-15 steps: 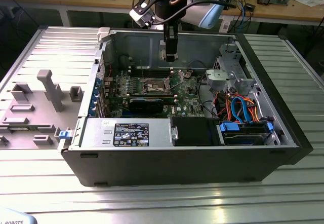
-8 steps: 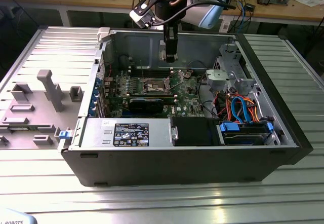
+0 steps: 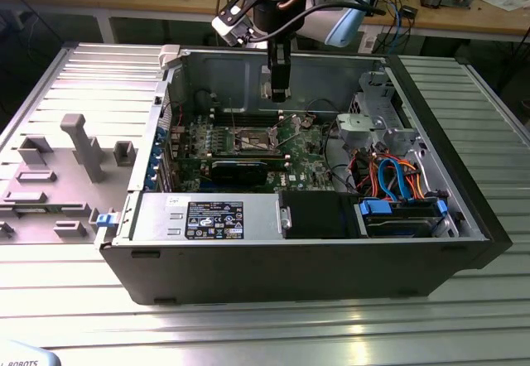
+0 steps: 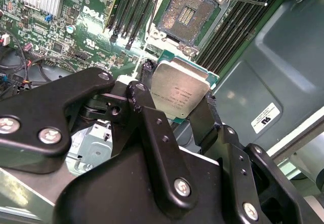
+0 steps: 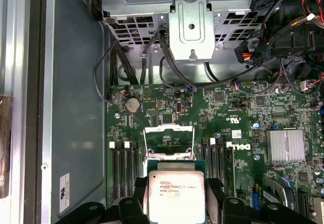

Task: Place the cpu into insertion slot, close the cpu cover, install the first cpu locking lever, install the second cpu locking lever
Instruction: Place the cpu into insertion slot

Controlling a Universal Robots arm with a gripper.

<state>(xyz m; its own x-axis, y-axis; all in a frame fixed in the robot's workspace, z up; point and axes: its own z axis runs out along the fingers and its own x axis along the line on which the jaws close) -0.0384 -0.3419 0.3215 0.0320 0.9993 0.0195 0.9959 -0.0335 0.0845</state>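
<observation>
On the exterior view's left, several grey fixture blocks (image 3: 83, 146) stand on the metal table (image 3: 248, 333). Just beside them lies one open computer case (image 3: 290, 275), with one green motherboard (image 3: 310, 171) inside it. Near the middle of the board is the one insertion slot (image 3: 252, 141). In the second wrist view its dark centre (image 4: 188, 13) is uncovered, and one thin metal lever (image 4: 245, 1) sticks out beside it. In the first wrist view the cpu cover (image 5: 169, 133) stands raised, between two groups of long memory slots (image 5: 124, 168). The gripper (image 3: 279, 93) hangs over the board, a little toward the exterior view's right of the slot. Its two black fingers (image 4: 147, 107) are closed narrow on the one cpu (image 4: 179, 95), one finger on each side. The cpu is held in the air, near the slot and apart from it. On the far right, orange and blue cables (image 3: 393, 175) lie beside the drive cage (image 3: 373, 122)
</observation>
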